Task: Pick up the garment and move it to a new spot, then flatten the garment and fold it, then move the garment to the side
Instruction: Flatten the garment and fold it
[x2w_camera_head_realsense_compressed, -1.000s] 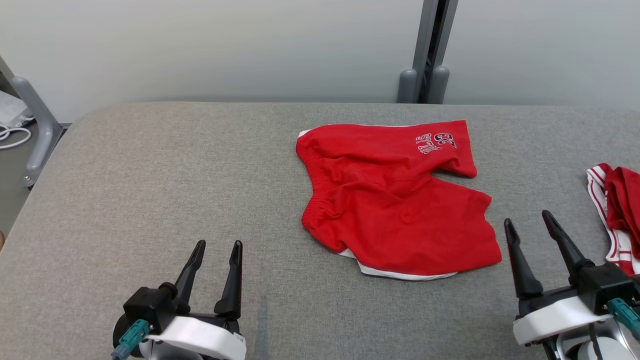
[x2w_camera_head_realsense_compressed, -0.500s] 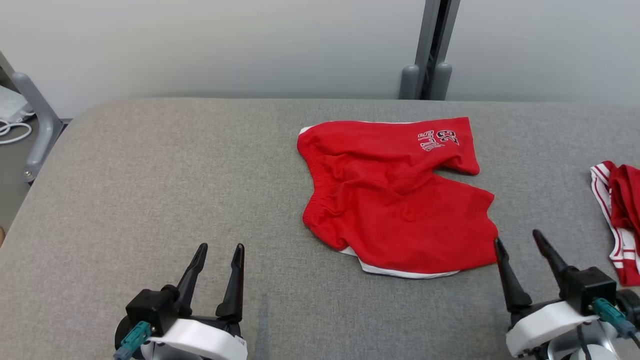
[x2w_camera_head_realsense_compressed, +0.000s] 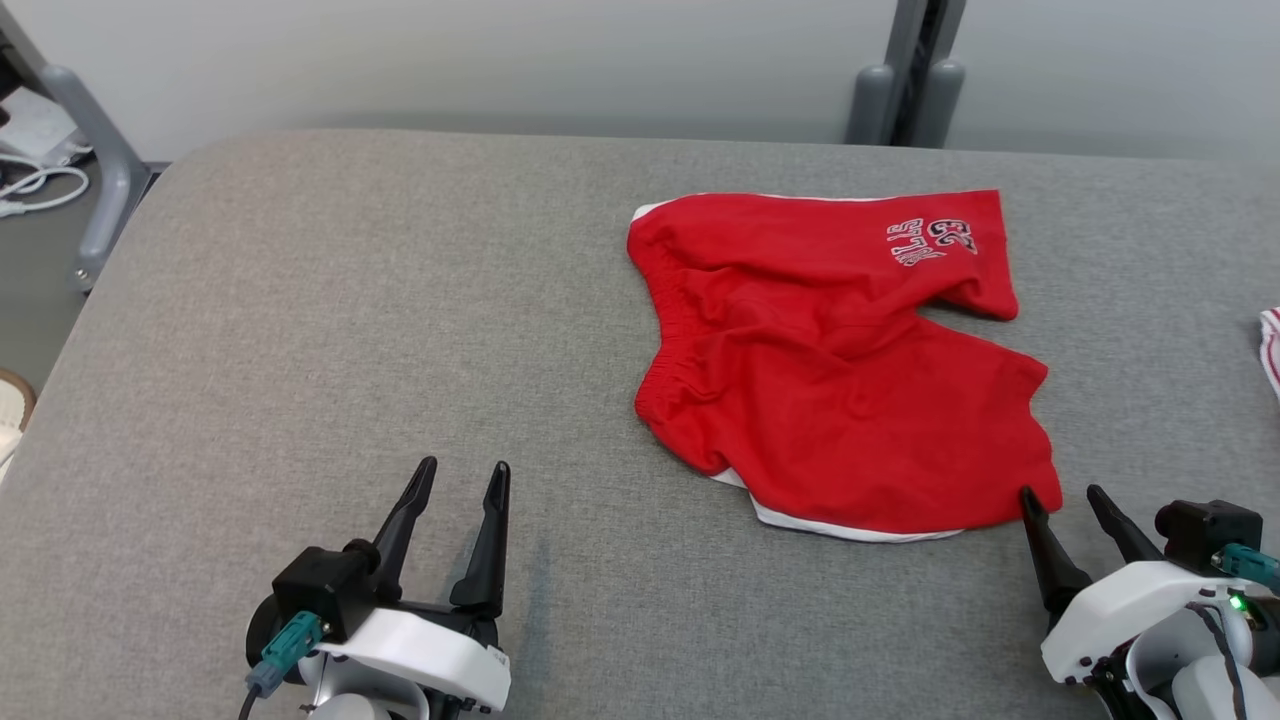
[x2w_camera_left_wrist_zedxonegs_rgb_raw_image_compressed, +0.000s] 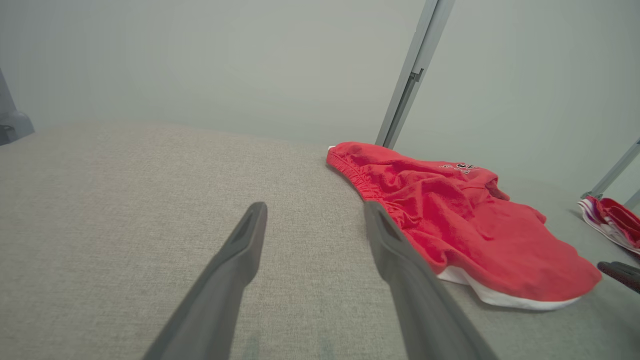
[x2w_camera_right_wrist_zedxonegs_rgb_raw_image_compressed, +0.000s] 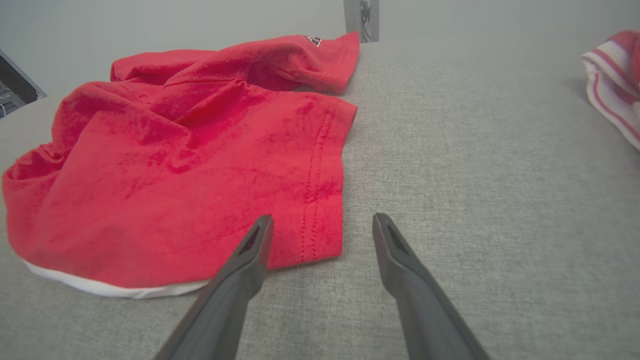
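Note:
The garment (x2w_camera_head_realsense_compressed: 830, 360) is a pair of red shorts with white trim and a small print, lying rumpled but mostly spread on the grey fabric table (x2w_camera_head_realsense_compressed: 300, 300), right of centre. My right gripper (x2w_camera_head_realsense_compressed: 1060, 492) stands open just beside the garment's near right corner, its left fingertip at the hem. In the right wrist view the right gripper (x2w_camera_right_wrist_zedxonegs_rgb_raw_image_compressed: 322, 220) straddles that corner of the garment (x2w_camera_right_wrist_zedxonegs_rgb_raw_image_compressed: 190, 160) with nothing pinched. My left gripper (x2w_camera_head_realsense_compressed: 465, 467) rests open at the near left, well apart from the garment. In the left wrist view the left gripper (x2w_camera_left_wrist_zedxonegs_rgb_raw_image_compressed: 315, 207) has the garment (x2w_camera_left_wrist_zedxonegs_rgb_raw_image_compressed: 450, 215) beyond its right finger.
A second red garment with white stripes (x2w_camera_head_realsense_compressed: 1270, 345) lies at the table's right edge, also seen as the striped garment (x2w_camera_right_wrist_zedxonegs_rgb_raw_image_compressed: 612, 80). A grey post (x2w_camera_head_realsense_compressed: 905, 90) stands behind the table. A grey frame leg (x2w_camera_head_realsense_compressed: 100, 180) and cables (x2w_camera_head_realsense_compressed: 40, 185) are off the left edge.
The head camera has shifted, so the whole scene sits differently. My right gripper has drawn lower and closer to the garment's near right corner. The left gripper and the garment have stayed put.

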